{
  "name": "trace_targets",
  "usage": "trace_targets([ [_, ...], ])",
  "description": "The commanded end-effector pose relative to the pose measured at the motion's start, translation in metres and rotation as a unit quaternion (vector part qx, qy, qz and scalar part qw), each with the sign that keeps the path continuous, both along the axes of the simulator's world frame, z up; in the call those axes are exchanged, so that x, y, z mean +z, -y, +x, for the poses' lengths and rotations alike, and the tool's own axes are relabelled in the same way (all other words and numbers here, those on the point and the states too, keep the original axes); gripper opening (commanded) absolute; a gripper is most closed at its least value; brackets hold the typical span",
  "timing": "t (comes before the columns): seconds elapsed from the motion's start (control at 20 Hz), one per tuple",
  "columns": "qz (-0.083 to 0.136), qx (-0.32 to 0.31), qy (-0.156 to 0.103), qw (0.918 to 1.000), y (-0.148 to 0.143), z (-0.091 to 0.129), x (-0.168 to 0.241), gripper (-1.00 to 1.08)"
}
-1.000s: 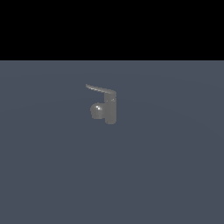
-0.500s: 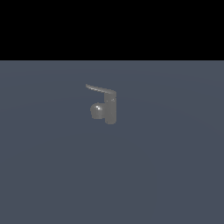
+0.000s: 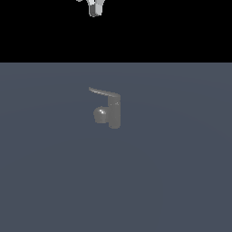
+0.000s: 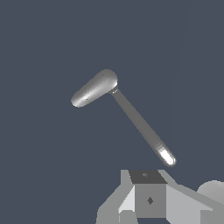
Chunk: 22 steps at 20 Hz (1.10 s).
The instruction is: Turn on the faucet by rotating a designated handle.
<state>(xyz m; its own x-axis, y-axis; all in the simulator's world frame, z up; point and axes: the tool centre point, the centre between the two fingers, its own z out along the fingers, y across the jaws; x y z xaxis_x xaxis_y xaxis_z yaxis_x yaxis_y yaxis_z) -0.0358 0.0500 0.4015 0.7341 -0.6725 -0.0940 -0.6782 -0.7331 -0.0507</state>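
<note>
The tool now shows at the very top edge of the exterior view, a small white and grey piece against the black band, where half a second ago that band held nothing. Only its lower end is in the picture, and in the wrist view only grey blocks of the tool fill the near edge, so I cannot tell whether it is open or closed; it holds nothing that can be seen. It hangs high above the faucet and well apart from it, a little toward the exterior view's left. The faucet stands upright on the blue-grey counter, near the middle of the exterior view, in the same spot as before. Its rounded spout bulges toward the exterior view's left, and the handle sticks out from the top on that same side, tapering to a point, unchanged in angle. In the wrist view the handle appears from above as a long thin rod.
</note>
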Motion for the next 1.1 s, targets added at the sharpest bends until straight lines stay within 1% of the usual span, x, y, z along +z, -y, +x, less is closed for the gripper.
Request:
trace_targets([
  [0.0,0.000,-0.034,-0.003,0.9994,-0.003,0.016,-0.012,-1.00],
  [0.25,-0.003,-0.102,-0.009,0.9948,-0.007,0.046,-0.038,-1.00],
  [0.5,-0.008,-0.168,-0.014,0.9857,-0.012,0.075,-0.066,-1.00],
  [0.75,-0.016,-0.233,-0.017,0.9722,-0.017,0.101,-0.098,-1.00],
  [1.05,-0.027,-0.308,-0.018,0.9508,-0.023,0.129,-0.138,-1.00],
])
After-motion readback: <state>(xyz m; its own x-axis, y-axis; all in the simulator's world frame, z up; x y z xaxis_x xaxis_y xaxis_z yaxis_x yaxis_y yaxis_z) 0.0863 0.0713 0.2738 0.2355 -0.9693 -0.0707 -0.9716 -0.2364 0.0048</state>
